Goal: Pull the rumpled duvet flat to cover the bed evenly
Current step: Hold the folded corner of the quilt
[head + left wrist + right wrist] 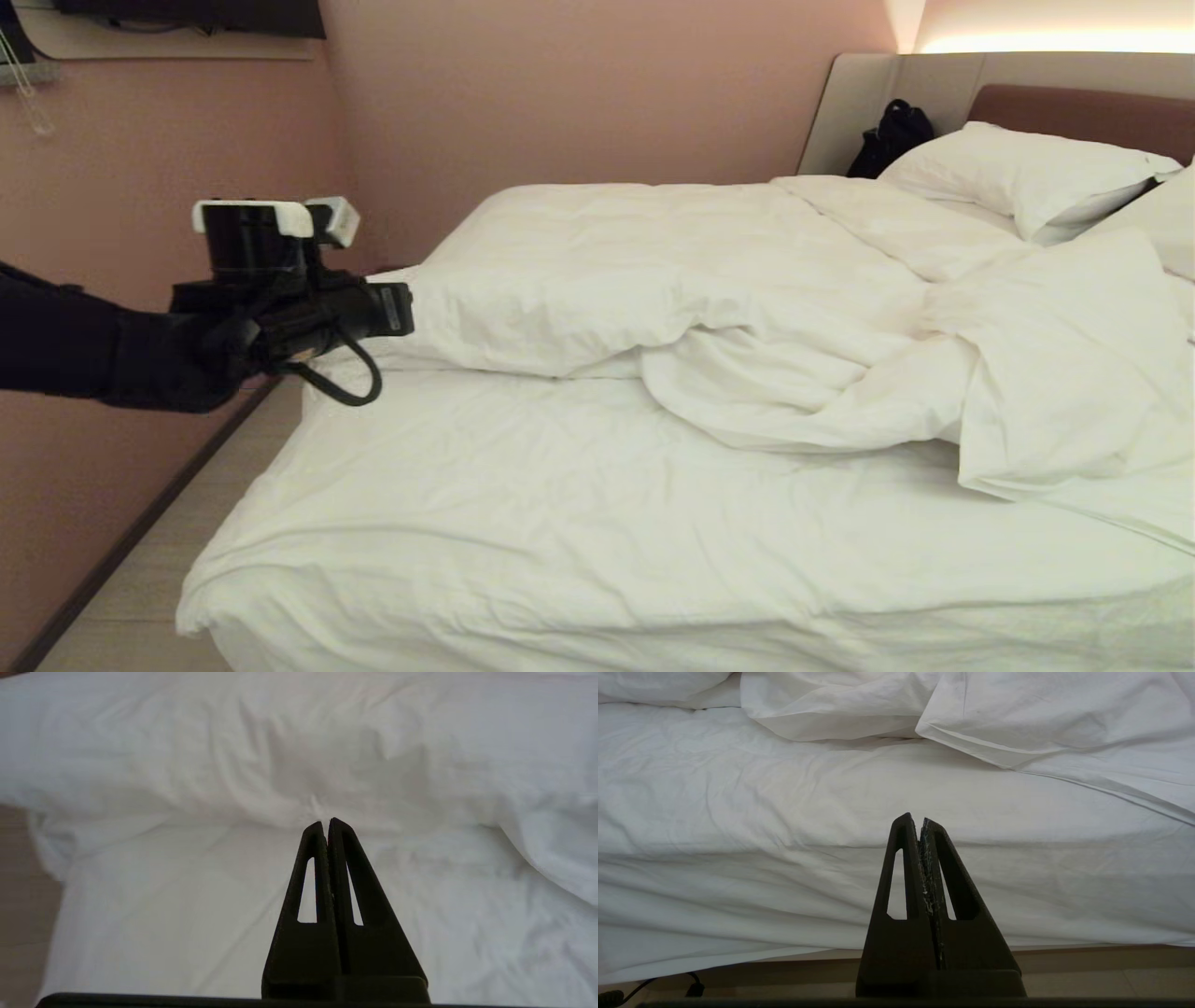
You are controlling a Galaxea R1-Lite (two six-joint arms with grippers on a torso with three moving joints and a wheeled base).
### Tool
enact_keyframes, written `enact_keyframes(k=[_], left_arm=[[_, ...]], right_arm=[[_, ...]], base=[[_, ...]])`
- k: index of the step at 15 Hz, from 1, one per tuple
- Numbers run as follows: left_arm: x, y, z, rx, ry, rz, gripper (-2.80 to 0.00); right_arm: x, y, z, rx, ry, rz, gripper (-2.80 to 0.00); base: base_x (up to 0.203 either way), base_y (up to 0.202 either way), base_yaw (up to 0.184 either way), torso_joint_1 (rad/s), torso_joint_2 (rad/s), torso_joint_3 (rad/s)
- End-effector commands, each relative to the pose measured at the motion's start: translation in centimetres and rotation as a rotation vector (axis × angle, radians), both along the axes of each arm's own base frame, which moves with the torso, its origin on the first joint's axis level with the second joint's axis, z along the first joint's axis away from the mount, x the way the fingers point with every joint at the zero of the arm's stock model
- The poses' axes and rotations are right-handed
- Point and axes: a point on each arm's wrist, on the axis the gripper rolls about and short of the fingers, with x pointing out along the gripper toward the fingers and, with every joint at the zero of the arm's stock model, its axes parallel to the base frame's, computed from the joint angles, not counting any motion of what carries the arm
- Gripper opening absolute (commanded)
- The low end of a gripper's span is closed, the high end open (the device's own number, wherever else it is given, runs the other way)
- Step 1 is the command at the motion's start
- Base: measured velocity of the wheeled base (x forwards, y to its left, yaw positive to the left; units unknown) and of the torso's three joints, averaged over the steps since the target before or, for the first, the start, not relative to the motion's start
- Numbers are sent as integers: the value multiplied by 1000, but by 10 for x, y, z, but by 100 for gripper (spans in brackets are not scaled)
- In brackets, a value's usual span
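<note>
Left end effector (327, 822): clenched, empty, near the duvet (653, 271) fold.
Right end effector (920, 819): clenched, idle.
Tip: open first, pinch the folded edge deeply.

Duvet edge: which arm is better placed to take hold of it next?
Left. Its shut pincer is raised over the sheet, aimed at the duvet fold. The right pincer sits shut, low beside the bed.
</note>
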Motion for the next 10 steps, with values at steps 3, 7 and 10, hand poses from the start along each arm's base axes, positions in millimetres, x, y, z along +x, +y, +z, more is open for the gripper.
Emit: enact_keyframes(k=[3, 7, 10], left_arm=[[-104, 20, 33, 33, -83, 21, -280], [-180, 31, 27, 60, -117, 70, -280], [-227, 36, 18, 81, -132, 95, -280]], right_arm=[[0, 0, 0, 0, -1, 1, -280], [0, 0, 0, 0, -1, 1, -280], [0, 0, 0, 0, -1, 1, -280]], base=[[0, 0, 0, 0, 0, 0], [0, 0, 0, 0, 0, 0], [0, 0, 0, 0, 0, 0]])
